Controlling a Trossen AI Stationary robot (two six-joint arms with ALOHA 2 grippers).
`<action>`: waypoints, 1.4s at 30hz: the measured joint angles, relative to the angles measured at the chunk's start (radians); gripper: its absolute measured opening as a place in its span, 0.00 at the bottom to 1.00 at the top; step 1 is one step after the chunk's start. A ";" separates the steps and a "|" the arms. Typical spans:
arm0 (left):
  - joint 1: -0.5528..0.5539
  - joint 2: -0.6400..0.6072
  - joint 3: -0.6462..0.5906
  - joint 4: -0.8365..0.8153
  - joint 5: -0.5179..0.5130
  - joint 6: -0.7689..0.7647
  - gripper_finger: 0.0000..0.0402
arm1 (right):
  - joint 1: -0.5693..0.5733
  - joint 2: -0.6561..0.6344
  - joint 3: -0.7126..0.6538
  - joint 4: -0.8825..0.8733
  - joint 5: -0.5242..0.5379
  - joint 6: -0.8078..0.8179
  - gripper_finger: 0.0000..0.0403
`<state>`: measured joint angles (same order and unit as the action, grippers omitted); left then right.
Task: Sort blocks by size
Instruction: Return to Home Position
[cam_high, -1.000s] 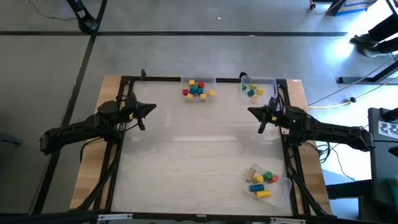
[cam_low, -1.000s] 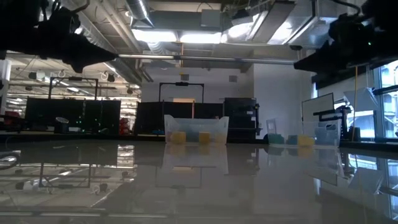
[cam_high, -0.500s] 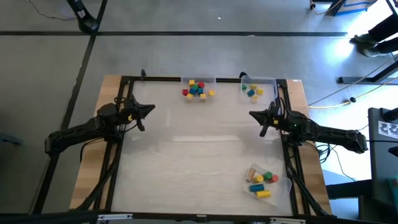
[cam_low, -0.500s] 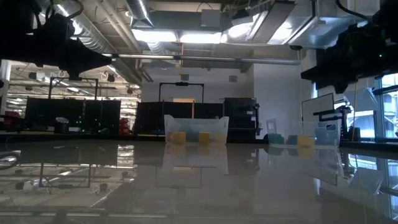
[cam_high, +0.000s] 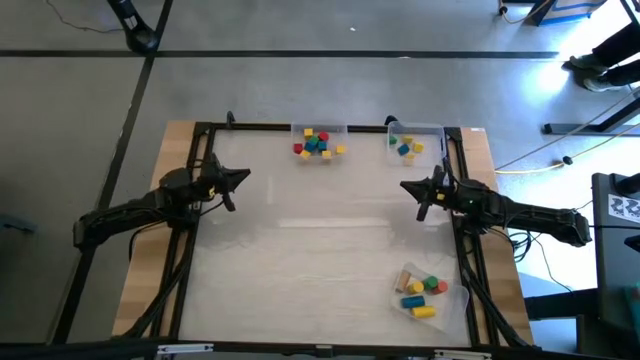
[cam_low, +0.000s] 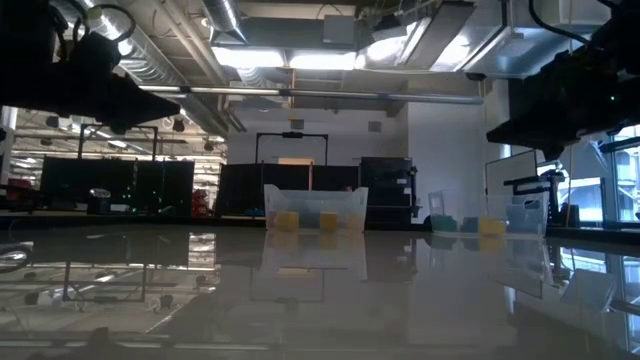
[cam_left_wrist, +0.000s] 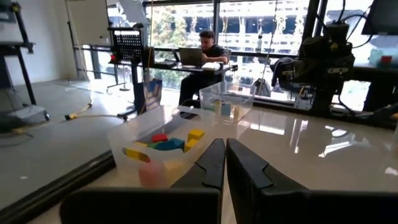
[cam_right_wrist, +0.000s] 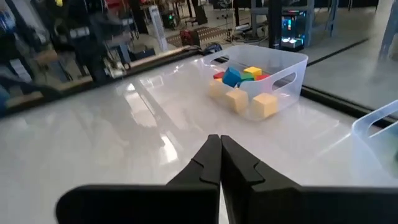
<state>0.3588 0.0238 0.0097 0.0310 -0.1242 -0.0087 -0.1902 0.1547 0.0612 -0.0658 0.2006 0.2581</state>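
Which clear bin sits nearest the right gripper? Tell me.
The back-right bin, just ahead of the right gripper. The back-middle bin and the near-right bin both lie clearly farther from it.

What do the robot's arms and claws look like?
The left arm and right arm are black and thin, long pieces with chunky joints. There's a tiny yellow spot near the left wrist. The left gripper and right gripper each have two flat, dark fingers that narrow to a point.

left gripper: eased down | right gripper: eased down
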 joint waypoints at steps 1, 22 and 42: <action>0.000 0.000 0.000 0.000 -0.001 -0.014 0.01 | 0.000 0.000 0.000 -0.002 0.000 -0.021 0.01; 0.000 0.002 0.000 0.000 -0.002 -0.056 0.01 | 0.001 -0.101 -0.051 0.091 -0.141 -0.270 0.01; 0.000 0.003 0.000 -0.001 -0.002 -0.056 0.01 | 0.000 -0.100 -0.053 0.102 -0.141 -0.237 0.01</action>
<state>0.3588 0.0265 0.0097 0.0303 -0.1265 -0.0643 -0.1902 0.0544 0.0078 0.0364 0.0597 0.0216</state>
